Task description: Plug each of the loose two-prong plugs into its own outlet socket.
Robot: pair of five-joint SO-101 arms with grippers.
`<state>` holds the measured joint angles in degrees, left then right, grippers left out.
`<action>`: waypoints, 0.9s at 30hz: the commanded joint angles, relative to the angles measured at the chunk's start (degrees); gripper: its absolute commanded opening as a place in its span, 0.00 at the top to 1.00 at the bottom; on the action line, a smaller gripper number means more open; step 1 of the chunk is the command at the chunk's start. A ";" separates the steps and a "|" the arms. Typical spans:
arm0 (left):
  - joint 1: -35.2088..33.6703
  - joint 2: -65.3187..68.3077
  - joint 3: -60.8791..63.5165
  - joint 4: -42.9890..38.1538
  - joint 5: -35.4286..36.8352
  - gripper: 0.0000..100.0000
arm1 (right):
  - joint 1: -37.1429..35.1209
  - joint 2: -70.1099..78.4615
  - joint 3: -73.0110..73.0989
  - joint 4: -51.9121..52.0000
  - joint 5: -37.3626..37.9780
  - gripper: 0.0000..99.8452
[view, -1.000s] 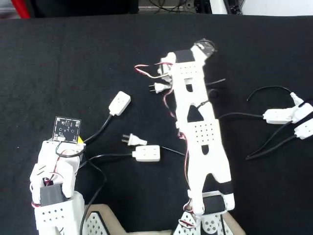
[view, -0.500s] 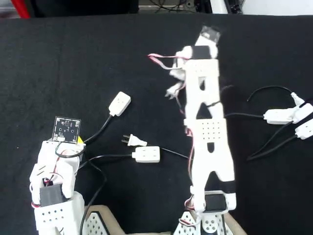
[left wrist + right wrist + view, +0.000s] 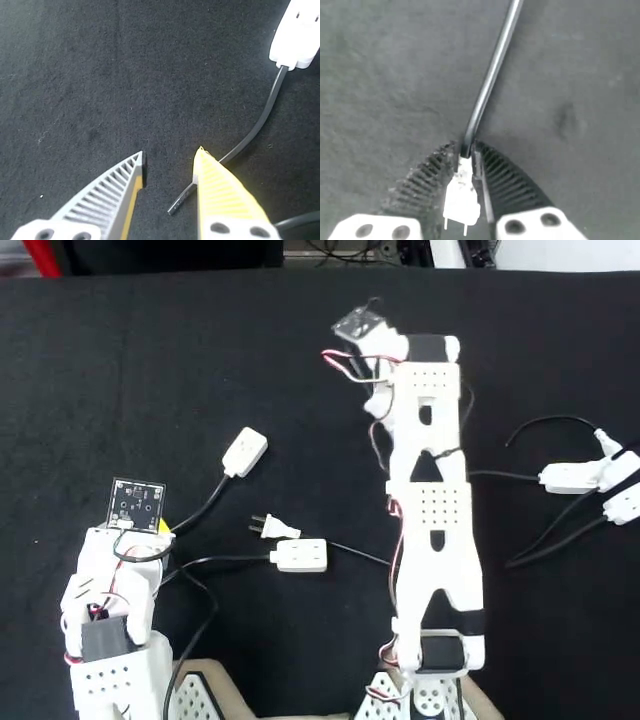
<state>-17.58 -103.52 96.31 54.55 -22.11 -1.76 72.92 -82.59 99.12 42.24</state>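
Your right pincer (image 3: 465, 150), clenched on a plug (image 3: 461, 200), has swung it farther across the bench (image 3: 150, 360), so plugging in is still ahead; your left pincer (image 3: 171, 152) sits released.

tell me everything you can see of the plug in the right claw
White two-prong plug, plastic-looking, with two short metal prongs pointing back toward the wrist camera. The right claw is shut on its body from both sides. Its black cord runs out beyond the claw over the black cloth.

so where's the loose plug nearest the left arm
In the high view the loose plug lies a little left of centre, prongs pointing left, just beyond the far edge of the white outlet socket.
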 commanded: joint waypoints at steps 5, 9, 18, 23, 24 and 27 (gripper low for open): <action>-0.40 -0.35 1.10 -0.09 -0.53 0.83 | -3.16 -2.95 2.51 2.11 -0.97 0.79; -0.40 -0.35 1.10 0.00 -0.53 0.83 | -2.37 -6.46 6.46 2.11 -0.44 0.64; -0.31 -0.35 1.10 0.00 -0.53 0.83 | 1.41 -24.48 30.20 1.93 8.26 0.77; -0.31 -0.35 1.10 0.09 -0.53 0.83 | 0.97 -28.09 39.52 -2.99 12.31 0.84; -0.31 -0.35 1.10 0.09 -0.53 0.83 | 0.97 -27.82 39.87 -3.78 12.31 0.84; -0.31 -0.35 1.10 0.09 -0.53 0.83 | 0.18 -26.07 39.08 -5.27 12.04 0.87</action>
<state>-17.58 -103.52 96.31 54.55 -22.11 -1.05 49.01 -42.68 95.43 54.02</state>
